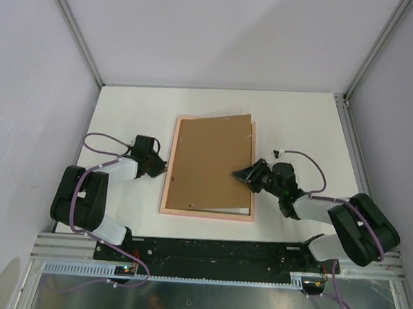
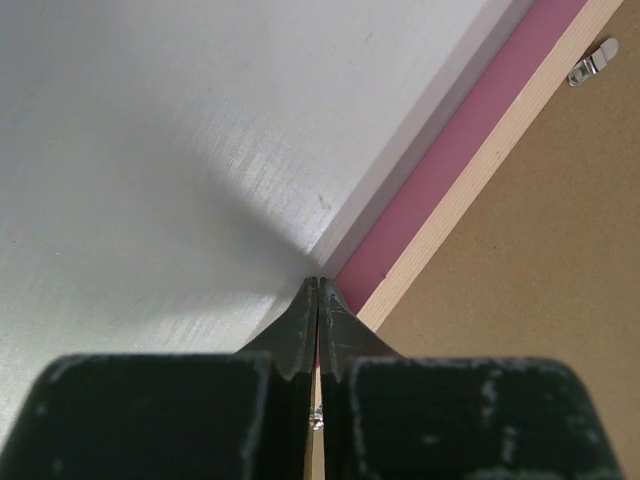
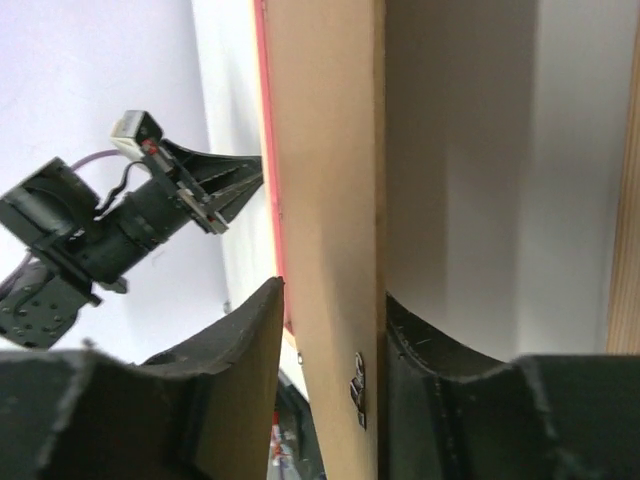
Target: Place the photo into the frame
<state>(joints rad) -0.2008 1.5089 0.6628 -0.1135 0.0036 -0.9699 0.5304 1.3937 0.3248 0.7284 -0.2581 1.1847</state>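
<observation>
Lying flat near the middle of the white surface [image 1: 298, 131]: thin-railed rectangular frame of pale pink wood [image 1: 167, 183], back upward. Covering it, plain brown rectangular backing board [image 1: 209, 161], slightly skewed, far right corner riding over the rail. Showing beneath the board along the near edge, a pale strip [image 1: 224, 210]; photo or not, cannot tell. Left pincer [image 2: 318, 285] fully closed on nothing, tips pressed together, touching the frame's left outer edge where the pink rail meets the surface. Right pincer [image 1: 239, 174] at the board's right edge, its 2 fingers parted a little, 1 to either side of the board. Small metal clip [image 2: 593, 62] at the board's edge beside the left rail.
</observation>
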